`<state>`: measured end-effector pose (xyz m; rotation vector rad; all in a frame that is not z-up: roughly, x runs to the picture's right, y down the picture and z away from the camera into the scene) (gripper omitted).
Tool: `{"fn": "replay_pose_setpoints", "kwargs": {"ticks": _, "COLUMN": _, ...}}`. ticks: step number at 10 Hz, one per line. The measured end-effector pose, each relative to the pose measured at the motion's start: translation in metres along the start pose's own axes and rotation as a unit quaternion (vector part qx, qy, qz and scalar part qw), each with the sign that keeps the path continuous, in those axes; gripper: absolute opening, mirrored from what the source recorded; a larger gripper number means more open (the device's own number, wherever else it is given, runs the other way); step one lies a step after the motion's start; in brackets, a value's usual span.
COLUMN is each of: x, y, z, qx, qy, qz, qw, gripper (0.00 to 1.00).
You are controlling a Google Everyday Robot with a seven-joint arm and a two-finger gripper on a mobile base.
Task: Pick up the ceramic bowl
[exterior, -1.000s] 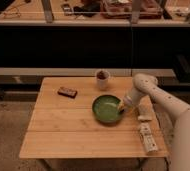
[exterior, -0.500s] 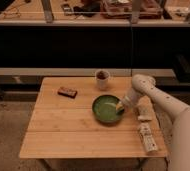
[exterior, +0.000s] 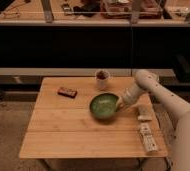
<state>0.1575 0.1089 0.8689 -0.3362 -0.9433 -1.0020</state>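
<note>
The ceramic bowl (exterior: 103, 106) is wide and green with a dark rim. It is near the middle of the wooden table (exterior: 63, 135) and looks tilted, with its right side raised. My gripper (exterior: 119, 104) comes in from the right on the white arm and is shut on the bowl's right rim. A small white cup (exterior: 102, 79) with a dark inside stands just behind the bowl, apart from it.
A small brown flat object (exterior: 67, 92) lies at the table's back left. Two snack packets (exterior: 144, 112) (exterior: 148, 138) lie along the right edge, under my arm. A dark counter with shelves runs behind the table.
The bowl has shifted slightly left and up with the gripper on its rim. The arm has drawn in a little with it.
</note>
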Motion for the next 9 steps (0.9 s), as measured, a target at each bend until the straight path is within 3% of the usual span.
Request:
{"fn": "replay_pose_setpoints", "kwargs": {"ticks": 3, "x": -0.008, "y": -0.026, "z": -0.015, "qx": 0.048, "qy": -0.010, "qz": -0.022, "qw": 0.9986, "gripper": 0.00}}
{"fn": "replay_pose_setpoints", "kwargs": {"ticks": 5, "x": -0.020, "y": -0.045, "z": -0.015, "qx": 0.074, "qy": -0.032, "qz": -0.054, "qw": 0.9953, "gripper": 0.00}}
{"fn": "replay_pose_setpoints", "kwargs": {"ticks": 7, "x": -0.029, "y": -0.067, "z": -0.022, "qx": 0.102, "qy": -0.046, "qz": -0.090, "qw": 0.9896, "gripper": 0.00}}
{"fn": "replay_pose_setpoints", "kwargs": {"ticks": 9, "x": -0.033, "y": -0.084, "z": -0.038, "qx": 0.129, "qy": -0.042, "qz": -0.132, "qw": 0.9820, "gripper": 0.00}}
